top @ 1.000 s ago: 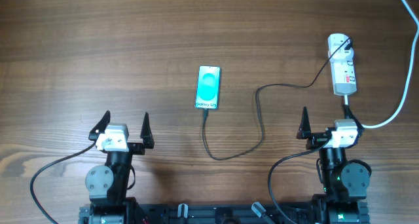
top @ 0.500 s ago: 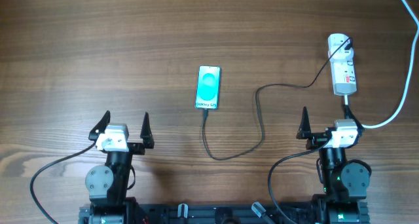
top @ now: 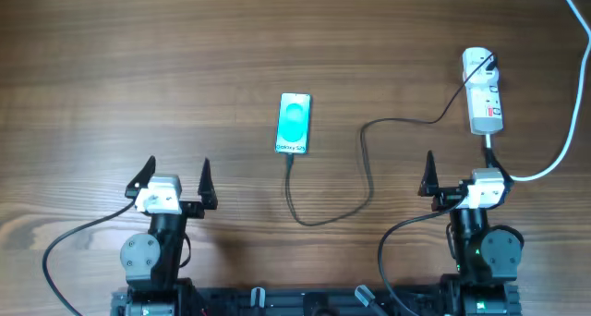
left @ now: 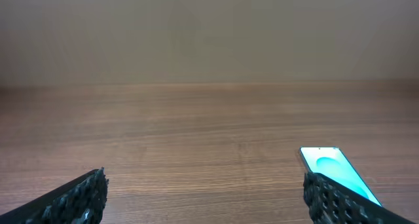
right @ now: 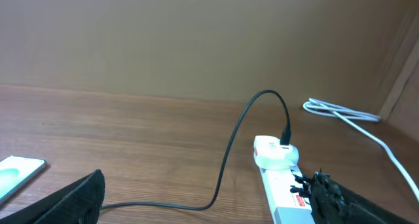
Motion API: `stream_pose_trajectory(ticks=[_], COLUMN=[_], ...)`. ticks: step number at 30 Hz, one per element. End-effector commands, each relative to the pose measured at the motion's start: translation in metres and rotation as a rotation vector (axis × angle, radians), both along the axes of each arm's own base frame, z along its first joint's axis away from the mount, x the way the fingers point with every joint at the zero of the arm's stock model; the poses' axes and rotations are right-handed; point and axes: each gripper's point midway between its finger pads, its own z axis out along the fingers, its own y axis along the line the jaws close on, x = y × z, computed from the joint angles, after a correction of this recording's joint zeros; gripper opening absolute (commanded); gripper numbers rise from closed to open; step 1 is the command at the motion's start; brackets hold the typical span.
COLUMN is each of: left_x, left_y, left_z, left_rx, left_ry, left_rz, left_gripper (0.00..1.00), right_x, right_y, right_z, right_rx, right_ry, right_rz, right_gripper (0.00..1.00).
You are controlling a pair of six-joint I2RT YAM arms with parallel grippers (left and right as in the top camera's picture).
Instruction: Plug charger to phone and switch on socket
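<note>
While the left gripper (top: 176, 173) and right gripper (top: 459, 171) are standing apart and empty, we are assessing the charger (top: 363, 145).
We are judging its cable light and limp, so we are targeting the stiff tip at the phone (top: 294, 124), mid-counter.

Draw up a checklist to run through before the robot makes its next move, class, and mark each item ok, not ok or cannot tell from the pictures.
1. Charger plug in the socket: ok, it stands in the strip's far end.
2. Charger tip in the phone: cannot tell. The cable reaches the phone's near end, but the joint is too small to judge.
3. Red switch on: cannot tell.
4. Left gripper open and empty: ok.
5. Right gripper open and empty, the nearer of the two to the socket: ok.
</note>
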Motion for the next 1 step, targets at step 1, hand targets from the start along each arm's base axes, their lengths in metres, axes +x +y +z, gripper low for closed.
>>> stream_pose_trajectory(ticks=[1], left_x=[-0.0004], left_y=[0.0016], left_z=[-0.0011], left_rx=[0.013], left_ry=[0.0], left_rz=[0.011], left_gripper=[1.0], right_x=[-0.0007], right_y=[-0.0017], right_z=[0.003], right_rx=[0.013], right_ry=[-0.014], right_rz=[-0.012], right_gripper=[1.0])
